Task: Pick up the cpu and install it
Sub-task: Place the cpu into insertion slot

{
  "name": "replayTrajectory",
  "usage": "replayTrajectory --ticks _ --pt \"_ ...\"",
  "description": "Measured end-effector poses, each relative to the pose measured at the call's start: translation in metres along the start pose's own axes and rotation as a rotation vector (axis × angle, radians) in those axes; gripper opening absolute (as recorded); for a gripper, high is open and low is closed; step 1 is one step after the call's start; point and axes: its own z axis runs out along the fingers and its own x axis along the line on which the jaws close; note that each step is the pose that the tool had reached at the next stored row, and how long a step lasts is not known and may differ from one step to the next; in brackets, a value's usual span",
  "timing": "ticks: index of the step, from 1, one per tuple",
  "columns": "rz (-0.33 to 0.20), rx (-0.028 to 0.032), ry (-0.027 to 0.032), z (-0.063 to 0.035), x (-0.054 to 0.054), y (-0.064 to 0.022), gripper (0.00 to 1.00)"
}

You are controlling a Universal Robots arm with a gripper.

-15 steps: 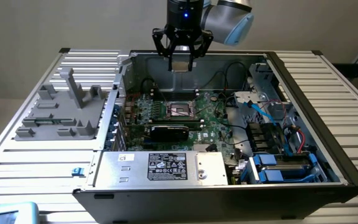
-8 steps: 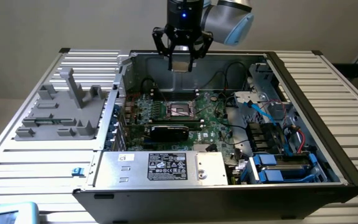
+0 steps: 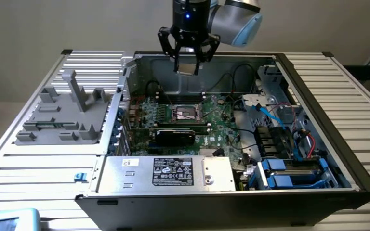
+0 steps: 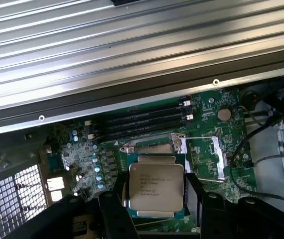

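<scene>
Gripping cpu [image 3: 186, 68] by two opposite edges, tool [image 3: 188, 62] hung above open computer case [image 3: 172, 204], clear of walls. Chip held level, metal top up, apparently to match empty socket [image 3: 186, 113] on motherboard [image 3: 227, 129] below.

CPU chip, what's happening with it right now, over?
Gripper shut on the cpu, high above the open computer case. Motherboard socket empty below. No obstruction seen between them.
</scene>
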Motion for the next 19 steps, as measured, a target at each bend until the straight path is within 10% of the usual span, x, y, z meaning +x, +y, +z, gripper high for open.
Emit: replayTrajectory --ticks 19 --pt "0.303 -0.0089 -0.0115 0.0007 0.0 0.0 0.56"
